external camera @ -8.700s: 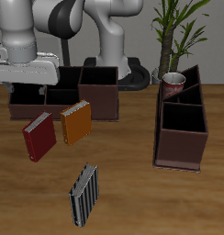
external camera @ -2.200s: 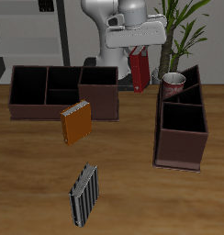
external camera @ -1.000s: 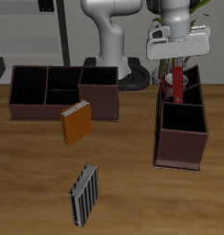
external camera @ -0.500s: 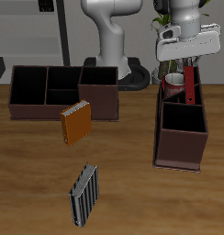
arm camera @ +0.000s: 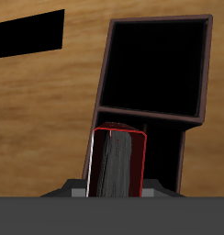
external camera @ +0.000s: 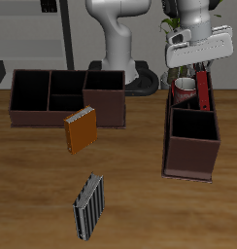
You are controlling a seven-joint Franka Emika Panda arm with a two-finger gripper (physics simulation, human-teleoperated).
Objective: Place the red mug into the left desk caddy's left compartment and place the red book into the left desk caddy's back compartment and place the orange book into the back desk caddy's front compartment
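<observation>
Gripper [external camera: 200, 64] holds the red book [external camera: 201, 88] standing tall, right above the right desk caddy; I think the back compartment sits straight below

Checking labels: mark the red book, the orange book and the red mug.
red book [external camera: 201, 89], exterior view, its upright cover below the tool.
orange book [external camera: 82, 132], exterior view, middle of its cover.
red mug [external camera: 184, 89], exterior view, its rim.
</observation>
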